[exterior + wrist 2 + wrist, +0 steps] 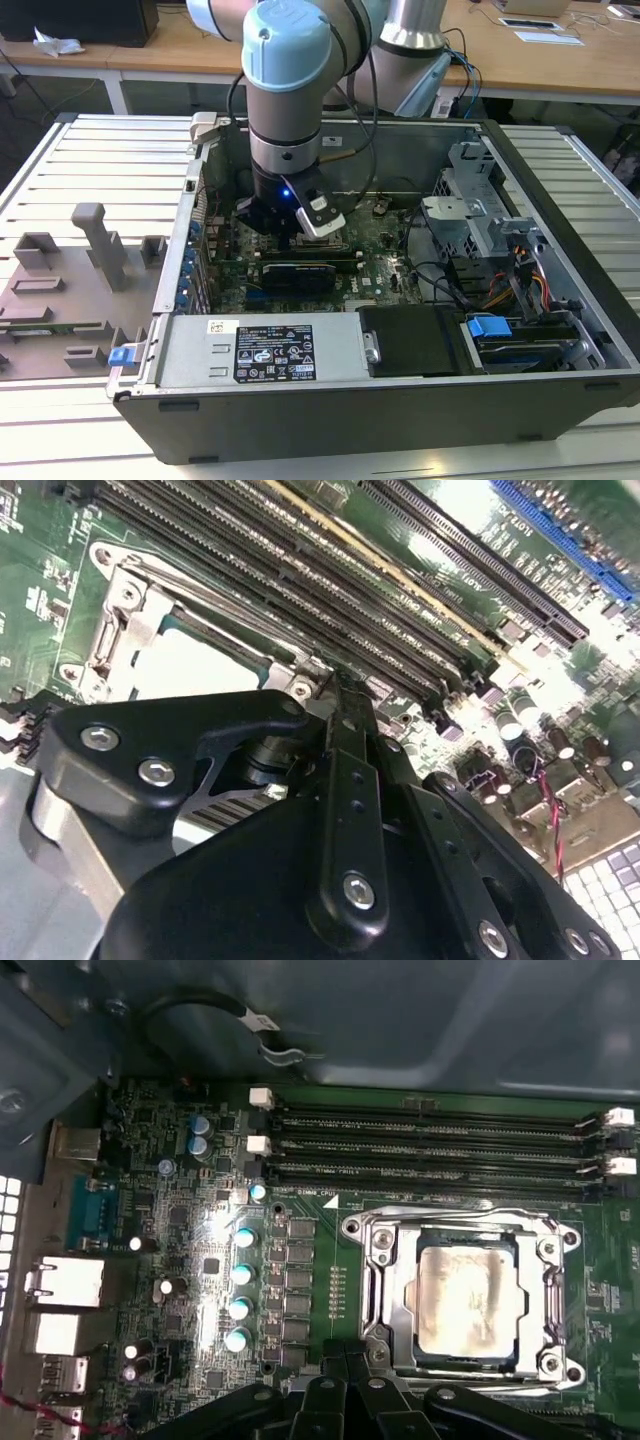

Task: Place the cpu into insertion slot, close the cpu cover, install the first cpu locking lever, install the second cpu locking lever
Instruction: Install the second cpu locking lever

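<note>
While the open computer case [330, 410] lies on its side across the middle of the exterior view, the arm [285, 90] reaches down into it from the top of the frame. Inside the case sit the green motherboard [375, 262], a long black card [300, 272] at mid-frame, a silver box with a label [265, 350] along the near wall, and a metal drive cage [470, 215] with cables toward the exterior view's right. Open room remains between the arm and the drive cage; the case wall stands close on the exterior view's left.

On the board in the first wrist view, the insertion slot [375, 1352] sits right of centre, just below the long memory slots [440, 1145]. The cpu [468, 1295] lies flat inside it, and the cpu cover [385, 1235] frames the chip, its silver rim lying around it. The gripper [350, 1365] hangs at the socket's lower left corner, at the bottom edge of the frame; its fingers look pressed together, pinching nothing I can make out.
</note>
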Action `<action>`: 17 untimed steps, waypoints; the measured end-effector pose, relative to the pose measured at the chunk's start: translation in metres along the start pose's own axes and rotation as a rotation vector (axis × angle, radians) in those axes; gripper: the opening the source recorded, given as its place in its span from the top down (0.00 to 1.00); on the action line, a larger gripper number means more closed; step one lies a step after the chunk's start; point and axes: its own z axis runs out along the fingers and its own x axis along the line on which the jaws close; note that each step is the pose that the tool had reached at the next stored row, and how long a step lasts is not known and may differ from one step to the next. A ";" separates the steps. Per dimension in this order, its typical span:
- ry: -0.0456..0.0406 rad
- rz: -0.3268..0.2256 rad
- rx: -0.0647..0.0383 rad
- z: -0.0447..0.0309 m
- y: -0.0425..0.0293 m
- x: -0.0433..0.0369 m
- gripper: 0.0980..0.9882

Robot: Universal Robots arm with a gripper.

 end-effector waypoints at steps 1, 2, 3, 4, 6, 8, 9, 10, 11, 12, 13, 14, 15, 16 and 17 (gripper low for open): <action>-0.0005 -0.002 -0.003 0.0000 0.0001 -0.0001 0.99; -0.0023 -0.003 -0.003 -0.0028 0.0005 -0.0001 0.99; -0.0024 -0.003 -0.003 -0.0061 0.0009 -0.0001 0.99; -0.0024 -0.004 -0.003 -0.0107 0.0015 -0.0001 0.99; 0.0016 -0.003 -0.003 -0.0143 0.0022 -0.0081 0.99; 0.0159 -0.001 -0.004 -0.0139 0.0027 -0.0189 0.99; 0.0226 0.000 -0.004 -0.0136 0.0029 -0.0232 0.99; 0.0315 0.001 -0.004 -0.0129 0.0032 -0.0292 0.99; 0.0385 0.002 -0.005 -0.0123 0.0035 -0.0340 0.99; 0.0454 0.003 -0.005 -0.0116 0.0037 -0.0389 0.99; 0.0512 0.004 -0.005 -0.0109 0.0041 -0.0436 0.99; 0.0549 0.005 -0.004 -0.0104 0.0050 -0.0477 0.99; 0.0583 0.005 0.000 -0.0098 0.0064 -0.0522 0.99; 0.0610 0.005 0.005 -0.0091 0.0078 -0.0556 0.99; 0.0646 0.007 0.029 -0.0080 0.0122 -0.0596 0.99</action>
